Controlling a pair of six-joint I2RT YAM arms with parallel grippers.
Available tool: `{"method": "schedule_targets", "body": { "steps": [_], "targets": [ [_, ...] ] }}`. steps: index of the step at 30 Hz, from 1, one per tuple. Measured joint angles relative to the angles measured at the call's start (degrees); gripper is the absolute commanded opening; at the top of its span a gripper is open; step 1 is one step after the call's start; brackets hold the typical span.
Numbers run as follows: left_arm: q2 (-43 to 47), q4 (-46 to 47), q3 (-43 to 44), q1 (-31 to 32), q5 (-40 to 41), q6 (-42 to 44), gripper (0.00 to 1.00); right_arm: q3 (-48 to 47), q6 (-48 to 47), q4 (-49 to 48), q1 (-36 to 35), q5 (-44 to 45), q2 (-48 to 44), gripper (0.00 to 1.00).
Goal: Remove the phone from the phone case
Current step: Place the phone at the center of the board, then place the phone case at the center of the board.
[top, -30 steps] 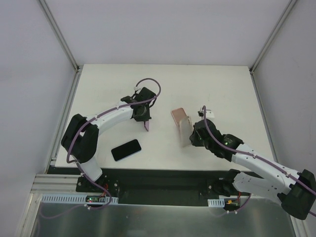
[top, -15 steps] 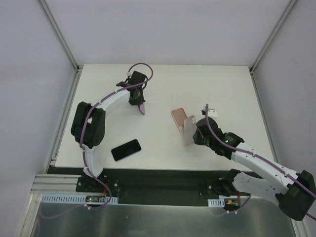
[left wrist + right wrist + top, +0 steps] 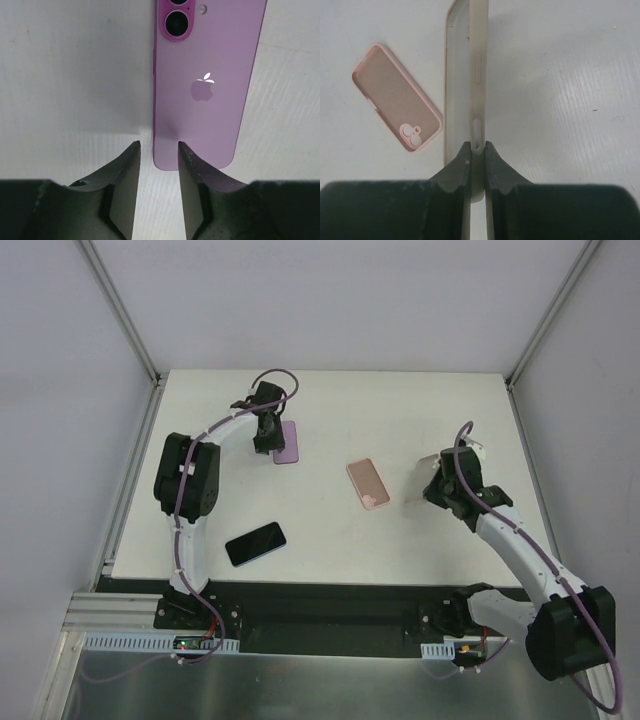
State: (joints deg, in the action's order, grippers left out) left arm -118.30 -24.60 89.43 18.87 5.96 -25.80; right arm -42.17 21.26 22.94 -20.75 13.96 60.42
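On the surface (image 3: 450, 400), your purple phone (image 3: 205, 90) lies back-up, probably slick and rigid: take its long edges. The left end effector (image 3: 159, 146), slightly parted, holds nothing at its bottom edge. The right end effector (image 3: 477, 145) pinches the side wall of the case (image 3: 462, 75), which looks light and bendy.

Open tabletop (image 3: 320, 525) between pink case (image 3: 368, 484) and black phone (image 3: 255, 543); purple phone (image 3: 205, 90) at the left claw (image 3: 158, 150).

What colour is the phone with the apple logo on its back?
The phone is pinkish purple, clearest in the left wrist view.
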Motion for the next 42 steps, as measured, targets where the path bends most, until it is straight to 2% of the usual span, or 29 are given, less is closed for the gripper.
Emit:
{"method": "schedule_targets", "body": {
  "steps": [1, 5, 8, 9, 11, 12, 15, 17, 24, 26, 33, 42],
  "targets": [
    [-0.3, -0.4, 0.0, -0.1, 0.0, 0.2, 0.49, -0.3, -0.3, -0.5, 2.2, -1.2, 0.7, 0.01],
    [-0.6, -1.4, 0.0, -0.1, -0.5, 0.9, 0.64, -2.6, -1.4, -1.4, 8.8, -5.6, 4.6, 0.01],
    [-0.4, -1.4, -0.4, -0.1, -1.0, 1.1, 0.67, -4.5, -2.3, -2.7, 12.2, -8.5, 7.6, 0.03],
    [-0.1, -1.4, -0.9, -0.1, -1.0, 1.0, 0.72, -4.9, -2.5, -3.6, 13.2, -9.4, 8.6, 0.18],
    [1.6, -1.4, -2.7, -0.1, -1.0, 0.9, 0.75, -5.3, -2.9, -5.2, 15.7, -11.9, 10.6, 0.38],
    [2.6, -1.7, -3.6, -0.1, -1.0, 0.8, 0.76, -5.3, -3.0, -6.2, 16.9, -12.9, 11.8, 0.59],
    [8.3, -2.1, -7.7, -0.1, -1.0, 0.3, 0.77, -5.3, -3.5, -8.3, 19.6, -15.1, 14.7, 0.80],
    [13.1, -2.0, -10.5, -0.1, -1.0, -0.3, 0.77, -5.3, -3.7, -9.3, 21.0, -16.2, 16.3, 0.84],
    [26.3, -1.5, -20.4, -0.1, -2.3, -1.4, 0.78, -7.4, -5.0, -7.2, 23.0, -15.9, 17.7, 0.87],
    [28.9, -1.6, -23.8, -0.1, -2.8, -1.9, 0.78, -7.9, -5.5, -5.9, 23.0, -14.8, 16.0, 0.96],
    [41.1, -2.8, -33.6, -0.1, -6.2, -3.7, 0.78, -7.9, -7.0, 1.6, 23.0, -10.3, 3.9, 0.96],
    [55.1, -5.3, -37.9, -0.1, -8.5, -3.6, 0.78, -2.1, -9.5, 12.5, 23.0, -6.1, -12.5, 0.96]
  ]
}}
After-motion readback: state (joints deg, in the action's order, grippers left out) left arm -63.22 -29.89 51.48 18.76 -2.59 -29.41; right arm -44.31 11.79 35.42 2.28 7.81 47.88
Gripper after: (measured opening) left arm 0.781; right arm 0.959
